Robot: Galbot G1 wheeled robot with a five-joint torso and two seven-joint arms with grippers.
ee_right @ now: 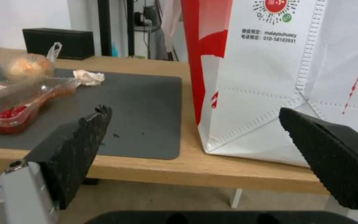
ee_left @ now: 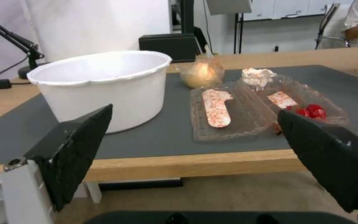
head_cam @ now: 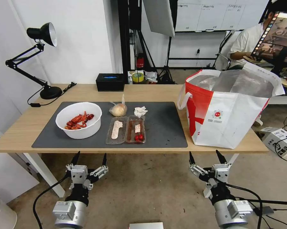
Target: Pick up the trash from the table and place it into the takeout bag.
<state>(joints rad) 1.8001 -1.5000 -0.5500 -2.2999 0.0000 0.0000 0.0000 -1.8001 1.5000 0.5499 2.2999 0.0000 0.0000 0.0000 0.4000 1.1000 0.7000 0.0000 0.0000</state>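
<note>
On the bench's (head_cam: 29, 127) right end sits the takeout bag (head_cam: 226, 121), printed "010-58103931" under its red logo, trash bowl (head_cam: 78, 120) over on the mat, while left tool (head_cam: 89, 159) and right tool (head_cam: 207, 157) hang before the front edge, both spread apart.

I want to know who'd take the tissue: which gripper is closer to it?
Roughly even. The crumpled tissue lies mid-mat; left gripper hangs before the table's near edge towards the bowl, right gripper towards the bag.

left gripper (head_cam: 90, 158): black pointed fingers, rough black pads (ee_left: 80, 146), silver-grey metal block | right gripper (head_cam: 207, 156): same build | wrists: black collar, silver cylinder | cables: black, trailing from each arm
</note>
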